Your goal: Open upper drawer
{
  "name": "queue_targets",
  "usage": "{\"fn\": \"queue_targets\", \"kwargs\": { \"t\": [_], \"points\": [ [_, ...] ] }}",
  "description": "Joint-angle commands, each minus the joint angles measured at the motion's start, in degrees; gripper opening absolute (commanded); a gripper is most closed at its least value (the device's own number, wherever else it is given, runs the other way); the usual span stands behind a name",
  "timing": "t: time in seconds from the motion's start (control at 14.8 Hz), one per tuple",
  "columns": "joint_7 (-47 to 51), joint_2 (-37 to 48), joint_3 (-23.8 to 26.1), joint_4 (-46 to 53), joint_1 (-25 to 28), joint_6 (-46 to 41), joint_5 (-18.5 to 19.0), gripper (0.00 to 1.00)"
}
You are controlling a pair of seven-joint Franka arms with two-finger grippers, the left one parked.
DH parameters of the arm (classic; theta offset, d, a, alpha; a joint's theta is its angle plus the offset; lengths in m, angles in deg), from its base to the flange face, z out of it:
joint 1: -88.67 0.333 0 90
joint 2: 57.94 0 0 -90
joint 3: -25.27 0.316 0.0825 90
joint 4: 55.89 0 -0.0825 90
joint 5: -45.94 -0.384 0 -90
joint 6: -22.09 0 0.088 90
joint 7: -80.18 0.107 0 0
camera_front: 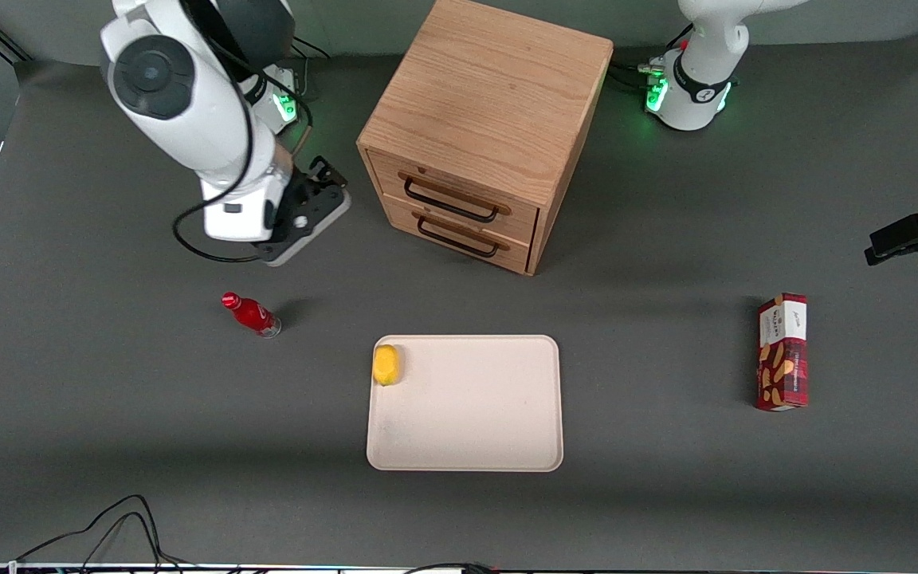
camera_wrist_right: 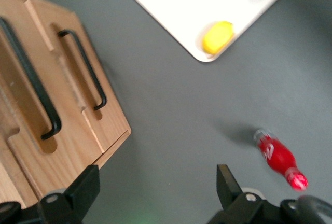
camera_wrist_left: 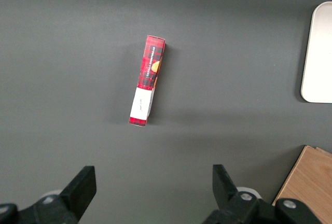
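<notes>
Inside tray (camera_front: 499, 430), lemon (camera_front: 386, 365); upper drawer (camera_front: 459, 195) shut, hand (camera_wrist_right: 155, 187) spread

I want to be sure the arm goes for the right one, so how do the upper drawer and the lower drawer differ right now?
The upper drawer sits directly under the cabinet top; the lower drawer sits beneath it, next to the table. The upper drawer's front looks slightly taller than the lower drawer's. Both are shut, light oak, each with a thin black wire handle. The gripper hangs open beside the cabinet, touching neither.
</notes>
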Motion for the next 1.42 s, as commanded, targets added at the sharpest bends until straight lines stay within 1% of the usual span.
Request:
{"fn": "queue_targets", "kwargs": {
  "t": [0.0,0.14,0.27,0.61,0.88,1.08,1.36],
  "points": [
    [-6.74,-6.17,2.91,5.19,0.02,1.23,-0.42,1.00],
    [-6.83,-8.73,3.97,6.96,1.42,2.03,-1.38,1.00],
    [-6.57,-9.87,3.97,7.14,3.27,5.19,-1.39,1.00],
    [-6.75,-13.30,4.15,7.05,7.49,6.96,-1.65,1.00],
    [-6.83,-14.71,5.46,6.35,7.93,8.45,-1.91,1.00],
    [-6.83,-15.77,5.47,6.17,9.33,9.24,-1.83,1.00],
    [-6.92,-16.64,5.47,5.21,9.34,11.26,-1.74,1.00]
  ]
}}
